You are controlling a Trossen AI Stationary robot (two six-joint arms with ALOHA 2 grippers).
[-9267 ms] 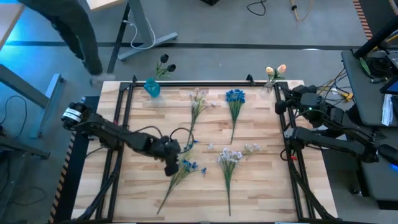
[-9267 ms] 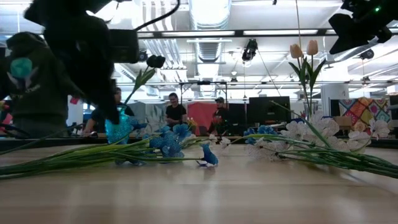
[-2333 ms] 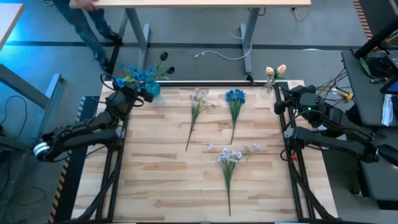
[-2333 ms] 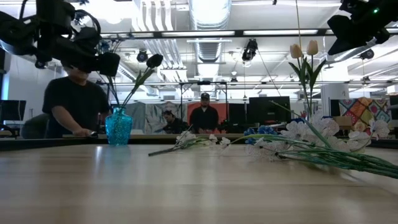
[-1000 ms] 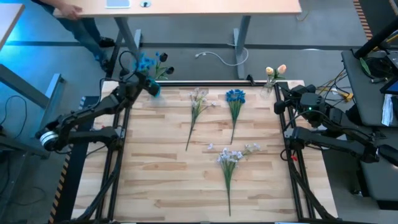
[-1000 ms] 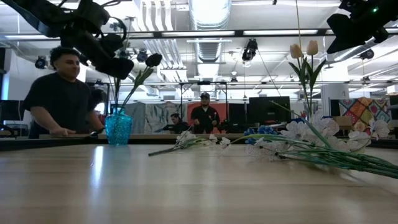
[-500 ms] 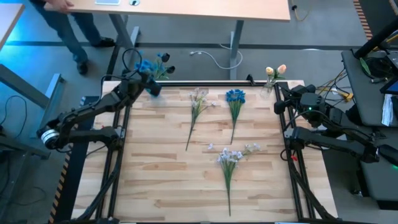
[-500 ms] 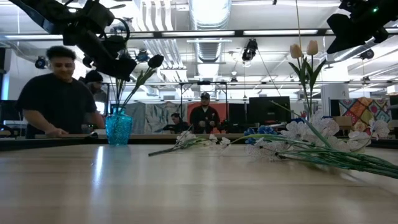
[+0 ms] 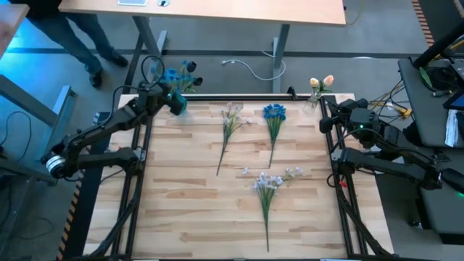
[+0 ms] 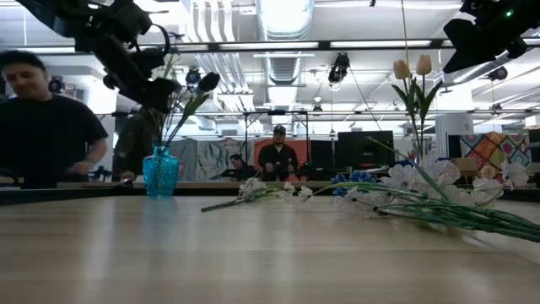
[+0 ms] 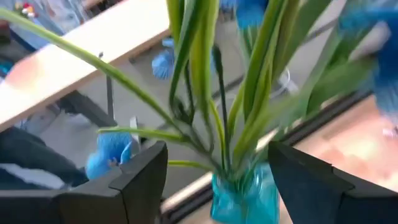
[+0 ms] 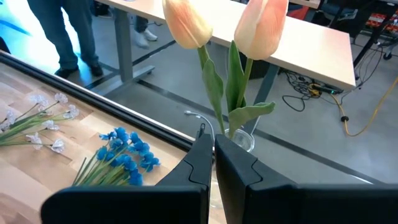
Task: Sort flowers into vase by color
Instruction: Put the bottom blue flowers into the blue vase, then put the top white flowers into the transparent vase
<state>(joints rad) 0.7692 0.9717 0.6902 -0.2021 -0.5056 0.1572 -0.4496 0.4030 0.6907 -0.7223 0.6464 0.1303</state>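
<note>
Currently the left gripper sits at the bench's far-left corner, directly above the blue glass vase. Fingers are spread wide with nothing pinched; in the left wrist view green stems rise from the vase through the gap between them without being clamped. A blue sprig stands in that vase, blossoms up, next to a dark-headed stem in the same vase.

Right gripper is fully closed and empty, parked at the far-right corner just beside the clear vase holding two peach tulips. The tulips stand upright; in the right wrist view they are straight ahead of the closed fingertips, not touching.

Left on the bench, all lying flat:
- white-lilac sprig, far centre, stem running back toward the near edge.
- blue bunch, just beside it on the right, blossoms toward the far edge.
- second white-lilac sprig, nearer the middle, well apart from both vases.

Neither gripper touches any of the three.

Beyond the bench: a wooden desk and a person in a dark shirt on the left of the low view.
</note>
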